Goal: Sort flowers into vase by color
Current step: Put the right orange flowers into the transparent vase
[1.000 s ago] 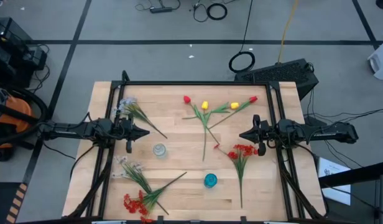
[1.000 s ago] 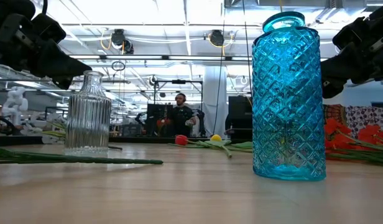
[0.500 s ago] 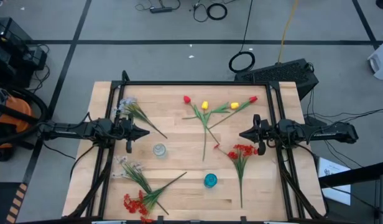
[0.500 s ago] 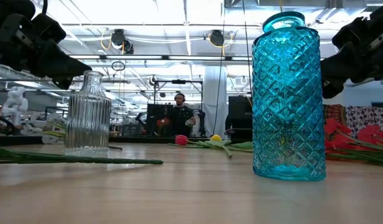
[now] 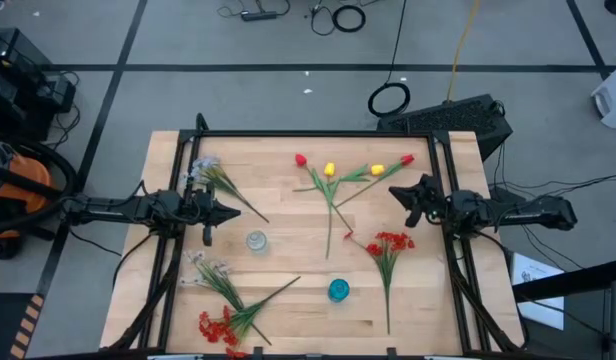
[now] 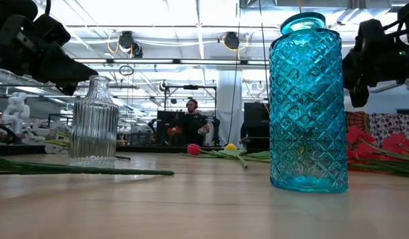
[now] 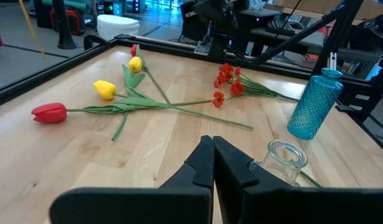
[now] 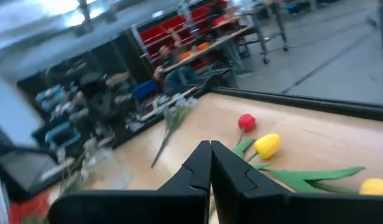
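Left jaws (image 5: 234, 212): mine, shut, holding nothing, at the table's (image 5: 288, 245) 9 o'clock side.
Right jaws (image 5: 394, 190): mine, shut, empty, at 3 o'clock, nosing toward the tulips (image 5: 333, 172).
Flowers: all lying flat; tulips at 12 o'clock, red spray (image 5: 390, 243) at 4, white sprays (image 5: 206, 168) at 10 and 7.
Vases: clear vase (image 5: 256, 241) and blue vase (image 5: 338, 290) upright, empty.

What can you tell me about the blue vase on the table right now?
The blue vase is translucent turquoise glass with a diamond-quilted body, a short narrow neck and a round open mouth. It stands upright on the wooden table, toward the near edge and right of centre, and looks empty. Nothing touches it; the red blossom spray lies close by, apart from it. Neither gripper is near it.
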`<action>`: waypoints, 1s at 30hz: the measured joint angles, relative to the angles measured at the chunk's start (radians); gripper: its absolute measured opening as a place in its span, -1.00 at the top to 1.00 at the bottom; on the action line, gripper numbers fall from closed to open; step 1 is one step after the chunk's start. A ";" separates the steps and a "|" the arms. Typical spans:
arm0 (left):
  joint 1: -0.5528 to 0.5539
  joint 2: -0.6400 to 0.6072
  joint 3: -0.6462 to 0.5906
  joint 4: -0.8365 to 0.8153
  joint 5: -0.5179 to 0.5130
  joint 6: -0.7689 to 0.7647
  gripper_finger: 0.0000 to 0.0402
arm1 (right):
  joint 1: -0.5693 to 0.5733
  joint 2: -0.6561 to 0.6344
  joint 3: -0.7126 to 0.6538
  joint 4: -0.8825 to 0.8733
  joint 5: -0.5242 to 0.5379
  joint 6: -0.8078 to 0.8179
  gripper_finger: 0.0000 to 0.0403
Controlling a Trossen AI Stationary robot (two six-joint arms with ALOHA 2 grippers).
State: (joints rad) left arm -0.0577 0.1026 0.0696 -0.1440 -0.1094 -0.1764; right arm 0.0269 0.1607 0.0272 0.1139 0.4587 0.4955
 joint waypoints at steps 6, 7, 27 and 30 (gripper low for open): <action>0.000 0.000 0.000 0.000 0.000 0.000 0.97 | 0.001 0.130 0.119 -0.018 0.068 0.043 1.00; 0.000 0.000 0.000 0.000 0.000 0.000 0.97 | 0.001 0.169 0.152 -0.033 0.092 0.043 1.00; 0.000 0.000 0.000 0.000 0.000 0.000 0.97 | 0.001 0.974 0.814 -0.933 0.008 0.613 1.00; 0.000 0.000 0.000 0.000 0.000 0.000 0.97 | 0.001 1.030 0.816 -0.987 -0.070 0.708 1.00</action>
State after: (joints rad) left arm -0.0574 0.1024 0.0696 -0.1437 -0.1097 -0.1764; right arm 0.0280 1.1907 0.8433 -0.8731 0.3891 1.2033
